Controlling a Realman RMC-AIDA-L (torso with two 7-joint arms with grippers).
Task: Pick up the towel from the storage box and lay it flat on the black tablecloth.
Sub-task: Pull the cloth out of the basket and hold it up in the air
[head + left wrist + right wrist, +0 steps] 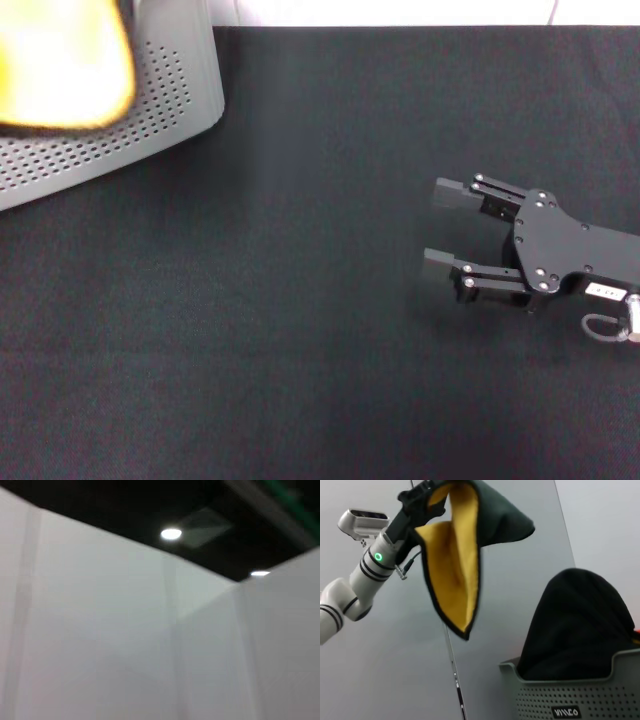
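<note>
In the right wrist view my left gripper (426, 494) is shut on the towel (455, 565) and holds it high in the air above the storage box (580, 695). The towel hangs folded, yellow on one side and grey-green on the other, with a dark border. In the head view the towel shows as a yellow blur (60, 65) over the storage box (150, 130) at the far left. My right gripper (445, 227) is open and empty, low over the black tablecloth (300, 320) at the right, pointing left.
A matte black fabric bundle (580, 630) fills the storage box, which has a black label (566, 712) on its wall. The left wrist view shows only white walls and ceiling lights. A white strip runs behind the tablecloth's far edge.
</note>
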